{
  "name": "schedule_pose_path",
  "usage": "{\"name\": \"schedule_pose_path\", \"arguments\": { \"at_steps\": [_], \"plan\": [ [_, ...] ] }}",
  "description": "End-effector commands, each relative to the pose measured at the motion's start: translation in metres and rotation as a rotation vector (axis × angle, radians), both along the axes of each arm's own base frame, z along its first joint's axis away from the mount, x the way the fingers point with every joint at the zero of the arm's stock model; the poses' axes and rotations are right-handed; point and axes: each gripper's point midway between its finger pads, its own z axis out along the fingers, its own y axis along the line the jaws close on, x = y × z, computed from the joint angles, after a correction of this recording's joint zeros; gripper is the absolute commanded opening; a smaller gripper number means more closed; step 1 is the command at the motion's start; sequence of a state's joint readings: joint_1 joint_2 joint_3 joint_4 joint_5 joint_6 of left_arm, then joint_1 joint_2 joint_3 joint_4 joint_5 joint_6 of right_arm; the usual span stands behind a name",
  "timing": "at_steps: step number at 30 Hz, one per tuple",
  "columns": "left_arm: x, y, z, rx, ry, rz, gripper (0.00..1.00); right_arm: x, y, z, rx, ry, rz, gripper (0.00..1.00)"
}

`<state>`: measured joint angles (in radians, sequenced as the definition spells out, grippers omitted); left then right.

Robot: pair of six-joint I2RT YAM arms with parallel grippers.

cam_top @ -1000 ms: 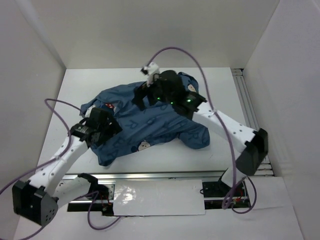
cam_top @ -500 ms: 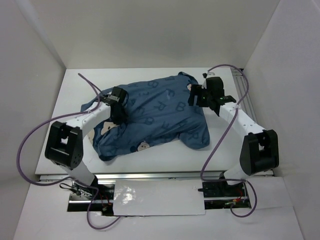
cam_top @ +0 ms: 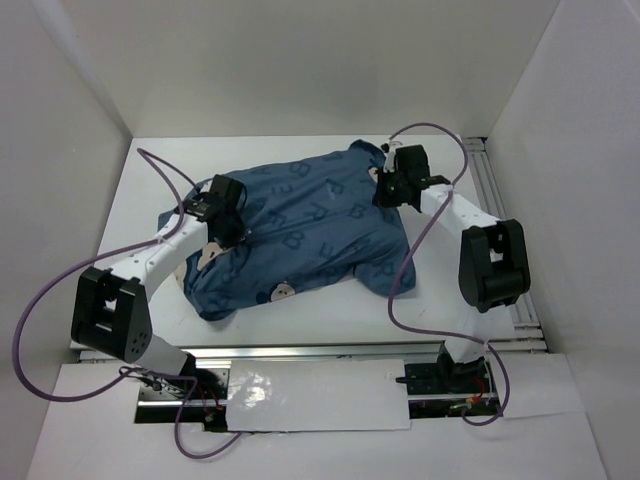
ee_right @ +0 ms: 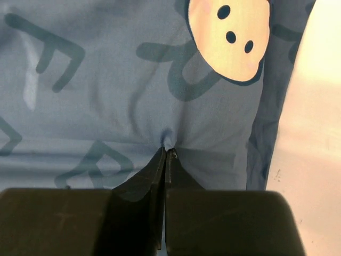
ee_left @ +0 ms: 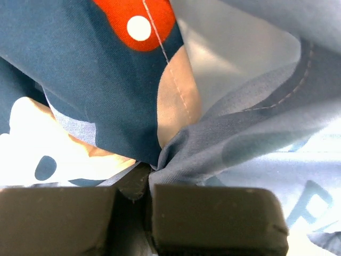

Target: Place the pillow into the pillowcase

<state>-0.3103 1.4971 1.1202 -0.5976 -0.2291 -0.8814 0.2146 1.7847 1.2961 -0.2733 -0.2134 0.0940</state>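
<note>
Pillowcase (cam_top: 300,235) lies on table (cam_top: 450,290), bulging; pillow unseen, probably inside. Left gripper (ee_left: 145,173) pinches fabric fold near left edge. Right gripper (ee_right: 165,152) pinches fabric at far right corner. Cloth thin, limp, light, slippery: grip hems, corners.

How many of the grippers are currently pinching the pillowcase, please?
2. The left gripper pinches a fold of the pillowcase at its left edge; the right gripper pinches fabric near its far right corner. Both arms are in view, so none is hidden.
</note>
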Motion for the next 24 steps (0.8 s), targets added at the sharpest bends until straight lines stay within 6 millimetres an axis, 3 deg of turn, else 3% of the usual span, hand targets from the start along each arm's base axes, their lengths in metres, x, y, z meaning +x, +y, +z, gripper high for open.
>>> {"name": "schedule_pose_path", "arguments": {
  "at_steps": [1, 3, 5, 7, 8, 10, 11, 12, 14, 16, 18, 20, 21, 22, 24],
  "plan": [
    [0.009, 0.003, 0.019, 0.004, -0.087, -0.024, 0.0, 0.004, 0.037, 0.031, 0.019, -0.084, 0.094, 0.0],
    [0.013, -0.003, 0.025, -0.022, -0.105, -0.049, 0.0, 0.012, 0.038, 0.06, -0.044, -0.177, 0.049, 0.0],
    [0.02, -0.011, 0.033, -0.046, -0.126, -0.078, 0.0, 0.017, 0.051, 0.108, -0.108, -0.29, 0.021, 0.0],
    [0.03, -0.014, 0.042, -0.042, -0.145, -0.107, 0.0, 0.023, 0.041, 0.17, -0.144, -0.415, -0.089, 0.0],
    [0.035, -0.017, 0.05, -0.05, -0.171, -0.12, 0.0, 0.021, 0.041, 0.19, -0.147, -0.447, -0.111, 0.0],
    [0.048, -0.021, 0.073, -0.05, -0.237, -0.14, 0.0, 0.018, 0.018, 0.22, -0.237, -0.492, -0.249, 0.0],
    [0.051, -0.021, 0.082, -0.049, -0.257, -0.147, 0.0, 0.012, 0.021, 0.247, -0.249, -0.538, -0.284, 0.0],
    [0.056, -0.019, 0.09, -0.034, -0.281, -0.146, 0.0, 0.01, 0.0, 0.254, -0.338, -0.544, -0.412, 0.0],
    [0.067, -0.019, 0.11, -0.022, -0.331, -0.141, 0.0, -0.007, -0.005, 0.264, -0.429, -0.531, -0.499, 0.0],
    [0.075, -0.021, 0.127, -0.022, -0.368, -0.149, 0.0, -0.012, -0.009, 0.251, -0.526, -0.489, -0.58, 0.0],
    [0.079, -0.022, 0.133, -0.018, -0.384, -0.156, 0.0, -0.014, -0.004, 0.231, -0.553, -0.42, -0.527, 0.0],
    [0.087, -0.02, 0.135, -0.011, -0.388, -0.154, 0.0, -0.005, 0.013, 0.197, -0.523, -0.357, -0.436, 0.0],
    [0.092, -0.019, 0.136, -0.004, -0.396, -0.146, 0.0, -0.002, 0.011, 0.167, -0.529, -0.3, -0.411, 0.0],
    [0.097, -0.02, 0.125, 0.02, -0.372, -0.167, 0.0, 0.003, 0.025, 0.136, -0.488, -0.233, -0.333, 0.0],
    [0.109, -0.021, 0.119, 0.042, -0.366, -0.174, 0.0, 0.014, 0.022, 0.093, -0.476, -0.166, -0.304, 0.03]
  ]
}}
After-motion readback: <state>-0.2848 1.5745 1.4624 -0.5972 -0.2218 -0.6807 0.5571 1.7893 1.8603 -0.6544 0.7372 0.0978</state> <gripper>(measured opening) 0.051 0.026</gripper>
